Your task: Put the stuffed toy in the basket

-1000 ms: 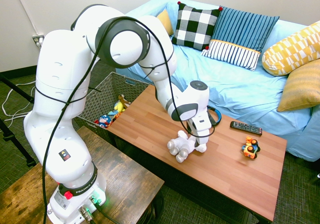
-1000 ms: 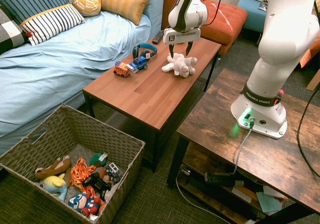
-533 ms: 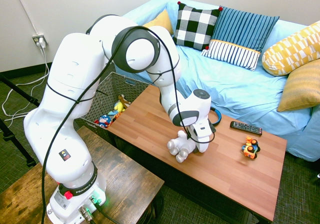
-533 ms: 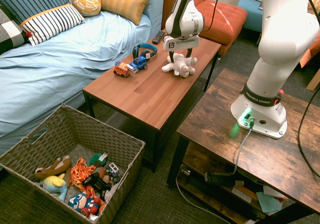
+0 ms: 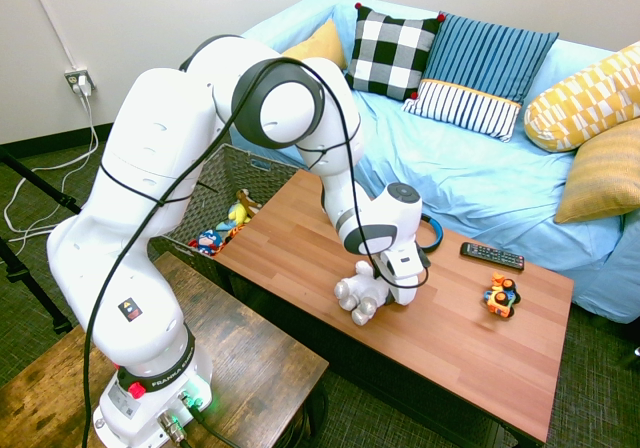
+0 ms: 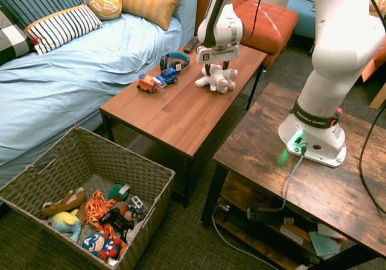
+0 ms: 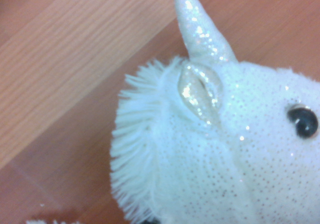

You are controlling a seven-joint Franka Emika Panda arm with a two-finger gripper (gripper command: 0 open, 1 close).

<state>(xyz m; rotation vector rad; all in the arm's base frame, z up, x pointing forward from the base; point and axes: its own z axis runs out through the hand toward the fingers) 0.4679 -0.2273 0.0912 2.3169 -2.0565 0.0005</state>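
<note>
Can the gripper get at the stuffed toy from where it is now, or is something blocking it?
Probably yes. The gripper is right over the stuffed toy on the table, and nothing lies between them; the toy cars sit off to the side.

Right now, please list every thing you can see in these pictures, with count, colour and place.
toy: 1, white, on table under claw
basket: 1, grey-brown, on floor, holding mixed toys
table: 1, reddish wood, by sofa
cars: 2, colourful, on table
headphones: 1, blue, on table
remote: 1, black, on table
sofa: 1, light blue
cushions: several, patterned, on sofa
claw: 1, down at toy
</note>
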